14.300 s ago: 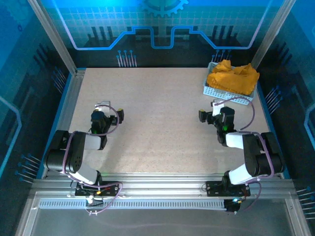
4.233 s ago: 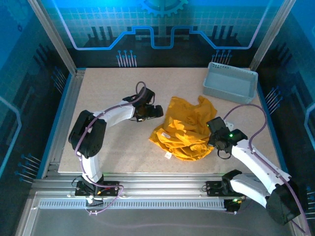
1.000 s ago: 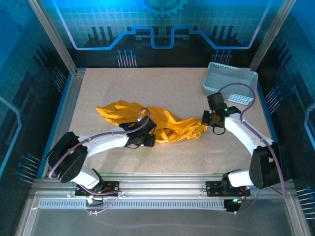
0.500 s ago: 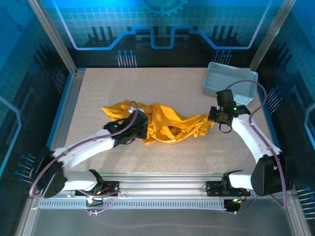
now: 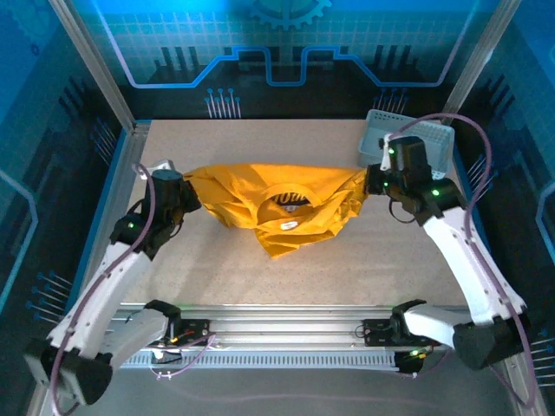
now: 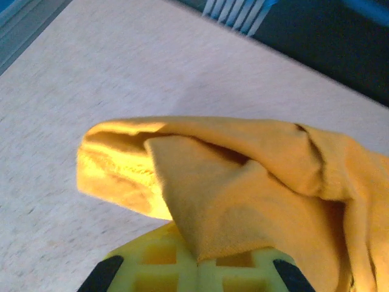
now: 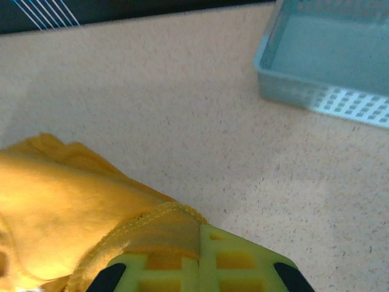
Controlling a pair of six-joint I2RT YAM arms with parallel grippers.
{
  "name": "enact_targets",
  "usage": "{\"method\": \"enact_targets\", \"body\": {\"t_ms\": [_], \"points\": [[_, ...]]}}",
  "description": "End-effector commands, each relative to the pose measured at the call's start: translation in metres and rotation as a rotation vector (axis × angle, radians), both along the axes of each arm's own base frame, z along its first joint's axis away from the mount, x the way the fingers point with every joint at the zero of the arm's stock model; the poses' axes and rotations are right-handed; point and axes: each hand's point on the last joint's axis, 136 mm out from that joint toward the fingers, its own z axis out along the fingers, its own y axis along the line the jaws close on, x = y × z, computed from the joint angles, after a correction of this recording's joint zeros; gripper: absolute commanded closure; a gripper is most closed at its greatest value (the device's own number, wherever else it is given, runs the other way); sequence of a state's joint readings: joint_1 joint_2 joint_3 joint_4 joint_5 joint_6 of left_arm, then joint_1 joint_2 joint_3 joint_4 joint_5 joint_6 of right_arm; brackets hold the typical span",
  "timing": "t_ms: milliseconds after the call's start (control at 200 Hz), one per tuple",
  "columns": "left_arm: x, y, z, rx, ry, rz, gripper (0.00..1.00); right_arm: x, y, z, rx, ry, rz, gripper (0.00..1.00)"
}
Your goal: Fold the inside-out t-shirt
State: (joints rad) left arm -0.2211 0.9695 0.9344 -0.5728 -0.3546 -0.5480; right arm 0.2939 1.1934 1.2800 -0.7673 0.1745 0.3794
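The mustard-yellow inside-out t-shirt (image 5: 277,208) hangs stretched between my two raised grippers over the middle of the table, its lower part drooping to a point, a small white tag showing near the collar. My left gripper (image 5: 187,194) is shut on the shirt's left end; the left wrist view has fabric (image 6: 243,194) pinched between the yellow-green fingers (image 6: 152,264). My right gripper (image 5: 371,181) is shut on the right end, and a stitched hem (image 7: 161,228) lies clamped between its fingers (image 7: 237,261) in the right wrist view.
A pale grey perforated basket (image 5: 440,137) stands at the back right corner, just behind my right arm; the right wrist view has it at the top right (image 7: 328,97). Metal frame rails border the table on the left and right.
Both arms have lifted and pulled apart. The shirt, bunched on the table a second ago, now hangs spread between them. The left gripper has closed on the fabric.
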Motion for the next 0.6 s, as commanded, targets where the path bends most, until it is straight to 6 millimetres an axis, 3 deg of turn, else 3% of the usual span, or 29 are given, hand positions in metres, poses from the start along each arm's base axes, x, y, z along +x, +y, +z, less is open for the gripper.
{"method": "enact_targets", "body": {"t_ms": [0,130,200,275,350,420,505,595], "points": [[-0.011,0.018,-0.054,-0.092,0.192,0.092,1.0,0.011,0.005,-0.062,-0.056,0.171,0.01,0.93],[-0.011,0.026,-0.095,-0.166,0.312,0.131,1.0,0.034,0.011,-0.114,-0.084,0.285,0.008,0.87],[-0.012,0.028,-0.104,-0.168,0.33,0.137,1.0,0.045,0.008,-0.136,-0.103,0.338,-0.002,0.82],[-0.012,0.027,-0.109,-0.173,0.337,0.132,1.0,0.051,-0.002,-0.152,-0.126,0.386,-0.033,0.7],[-0.011,0.023,-0.112,-0.184,0.344,0.117,1.0,0.05,-0.015,-0.154,-0.134,0.4,-0.066,0.59],[-0.012,0.023,-0.115,-0.179,0.354,0.111,1.0,0.045,-0.019,-0.143,-0.134,0.355,-0.069,0.49],[-0.014,0.024,-0.117,-0.171,0.356,0.109,1.0,0.035,-0.009,-0.133,-0.078,0.305,-0.014,0.42],[-0.014,0.024,-0.12,-0.173,0.354,0.109,1.0,0.027,0.005,-0.136,-0.005,0.303,0.037,0.39]]}}
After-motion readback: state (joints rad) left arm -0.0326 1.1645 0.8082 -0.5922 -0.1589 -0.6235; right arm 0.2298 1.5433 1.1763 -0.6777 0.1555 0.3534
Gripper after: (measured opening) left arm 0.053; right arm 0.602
